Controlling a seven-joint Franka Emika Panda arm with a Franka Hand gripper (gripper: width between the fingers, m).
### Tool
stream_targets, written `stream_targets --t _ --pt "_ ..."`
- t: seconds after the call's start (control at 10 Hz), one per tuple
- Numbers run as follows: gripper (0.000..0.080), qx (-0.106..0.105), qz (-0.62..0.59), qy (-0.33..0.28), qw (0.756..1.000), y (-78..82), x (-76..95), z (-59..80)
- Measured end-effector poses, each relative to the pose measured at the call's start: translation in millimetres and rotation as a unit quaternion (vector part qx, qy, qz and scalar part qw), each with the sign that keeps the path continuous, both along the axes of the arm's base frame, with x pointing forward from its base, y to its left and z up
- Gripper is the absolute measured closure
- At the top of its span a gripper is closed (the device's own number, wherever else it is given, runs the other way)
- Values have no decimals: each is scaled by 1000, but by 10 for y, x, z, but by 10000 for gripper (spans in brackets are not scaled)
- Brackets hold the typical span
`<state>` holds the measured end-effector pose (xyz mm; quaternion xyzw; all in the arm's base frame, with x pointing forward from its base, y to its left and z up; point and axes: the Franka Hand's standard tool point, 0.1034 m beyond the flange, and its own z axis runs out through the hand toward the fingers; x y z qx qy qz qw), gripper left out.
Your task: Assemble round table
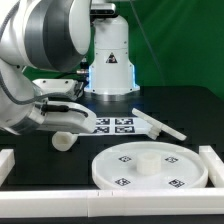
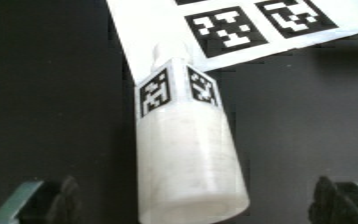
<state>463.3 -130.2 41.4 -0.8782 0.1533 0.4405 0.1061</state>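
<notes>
1. In the exterior view, the arm point(image 1: 45, 50) has smooth grey-and-white shells with dark joints. It bends low at that view's left over a matte black table point(image 1: 190, 110).
2. Under its hand lies the leg point(image 1: 62, 141), a short, thick white plastic cylinder. Only a rounded end of it shows here. It rests on the table at the exterior view's left of the marker board and well apart from the disc.
3. The marker board point(image 1: 120, 123) is a thin, flat white sheet printed with black-white square tags.
4. The round disc point(image 1: 150, 167) lies flat in the foreground. It is white plastic with a raised rim, a low round hub at its centre and small square tags spaced about its face.
5. Long white rectangular rails point(image 1: 110, 205) with plain blocky edges border the table around the disc.
6. Behind stands a white pedestal point(image 1: 110, 50) bearing a dark warning triangle. We cannot read any writing on it.
7. In the wrist view, the leg point(image 2: 185, 150) lies on its side, smooth and faintly glossy. Square tags wrap the end nearest the marker board point(image 2: 247, 25). We cannot tell whether that end touches the board. The tags carry only block patterns, no letters.
8. The gripper point(image 2: 194, 200) straddles the leg. Its dark fingers point(image 2: 43, 200) stand wide apart, one on each side with black table showing between each finger and the leg, and they clasp nothing.
</notes>
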Motion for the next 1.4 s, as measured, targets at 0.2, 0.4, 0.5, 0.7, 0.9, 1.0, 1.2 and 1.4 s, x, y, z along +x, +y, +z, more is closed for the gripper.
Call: stream_targets --t 0.2,0.4,0.5,0.7,0.9,1.0,1.2,1.4 --pt "151 0 1 1 1000 10 -3 -5" --pt "151 -1 -2 17 1000 27 -95 -115" --pt "151 0 -2 25 1000 45 -169 -212" --pt "151 -6 1 20 1000 121 -347 -356" --pt "151 -5 2 24 1000 144 -382 -371" --pt "151 -5 2 24 1000 146 -384 -373" --pt "398 -5 2 24 1000 147 -385 -374" --pt "396 -2 4 28 1000 185 -359 -325"
